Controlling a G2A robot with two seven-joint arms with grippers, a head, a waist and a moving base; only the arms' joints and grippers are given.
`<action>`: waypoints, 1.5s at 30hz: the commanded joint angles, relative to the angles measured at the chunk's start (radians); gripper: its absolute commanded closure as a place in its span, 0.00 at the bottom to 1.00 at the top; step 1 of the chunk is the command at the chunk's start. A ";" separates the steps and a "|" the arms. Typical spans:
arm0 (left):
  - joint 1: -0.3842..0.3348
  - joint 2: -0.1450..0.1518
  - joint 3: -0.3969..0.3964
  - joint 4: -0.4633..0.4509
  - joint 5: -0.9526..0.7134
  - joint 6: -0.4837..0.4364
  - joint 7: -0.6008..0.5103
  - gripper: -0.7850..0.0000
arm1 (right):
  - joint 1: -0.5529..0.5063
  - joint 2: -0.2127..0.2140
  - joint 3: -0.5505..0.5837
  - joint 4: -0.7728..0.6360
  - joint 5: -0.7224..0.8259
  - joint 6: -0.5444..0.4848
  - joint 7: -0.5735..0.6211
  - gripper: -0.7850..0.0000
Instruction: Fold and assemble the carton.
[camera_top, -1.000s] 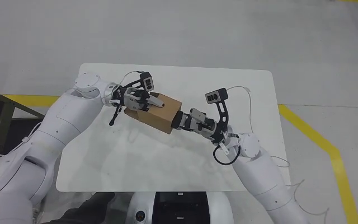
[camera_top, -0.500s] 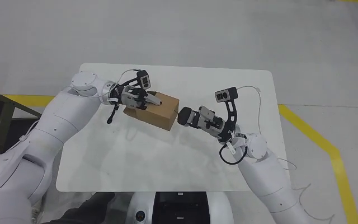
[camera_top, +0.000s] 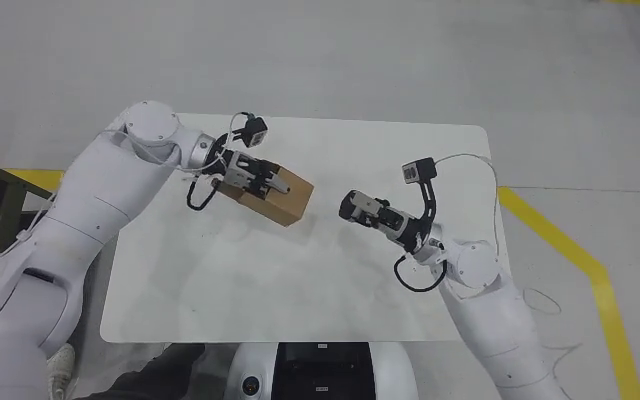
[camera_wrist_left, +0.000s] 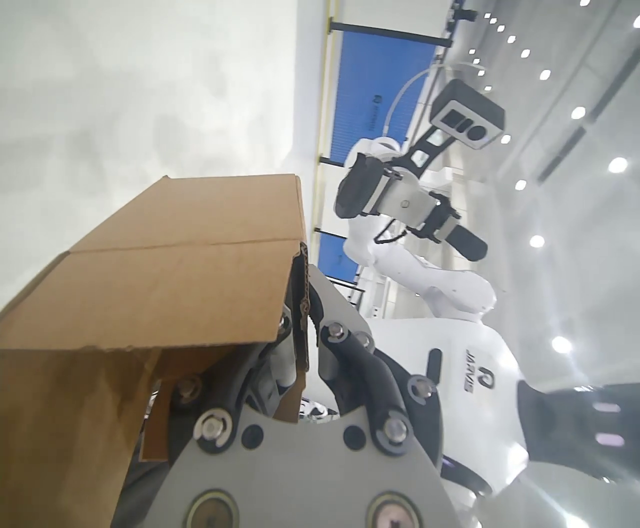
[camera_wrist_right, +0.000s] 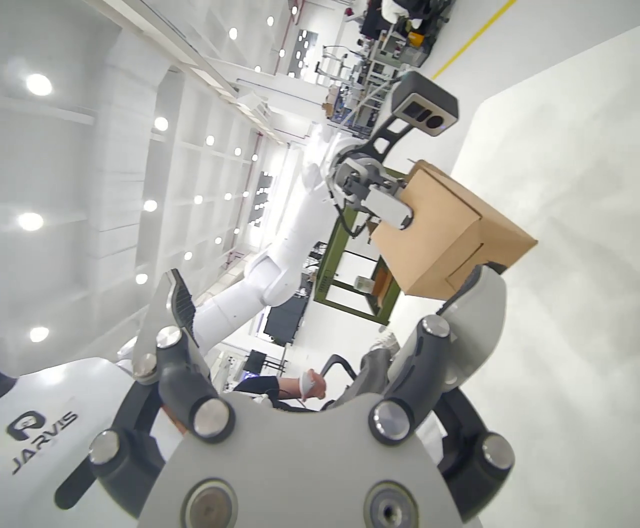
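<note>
A brown carton, folded into a box shape but still open at the left gripper's end, is held tilted above the white table, left of centre. My left gripper is shut on the carton's near wall; in the left wrist view the cardboard edge sits pinched between its fingers. My right gripper hangs open to the right of the carton, a short gap away from it, nothing between its fingers. The right wrist view looks across at the carton with the left gripper clamped on its side.
The table's front half and far right part are bare white surface. A yellow floor line runs past the table's right side. A green frame stands beyond the table's left edge.
My right gripper has let go of the carton's right end and drawn back to the right. The left arm has swung the carton a little leftwards and turned it.
</note>
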 joint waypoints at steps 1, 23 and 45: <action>-0.003 0.007 0.001 -0.066 0.103 0.033 0.030 1.00 | -0.006 0.002 0.006 -0.007 -0.058 0.000 -0.029 0.00; 0.034 -0.013 0.175 -0.464 0.862 0.343 0.171 0.75 | -0.086 0.036 0.116 -0.041 -0.241 -0.071 -0.105 0.00; 0.236 0.059 -0.160 -0.618 0.613 0.232 0.293 0.00 | -0.069 0.046 0.108 -0.021 -0.188 -0.069 -0.112 0.00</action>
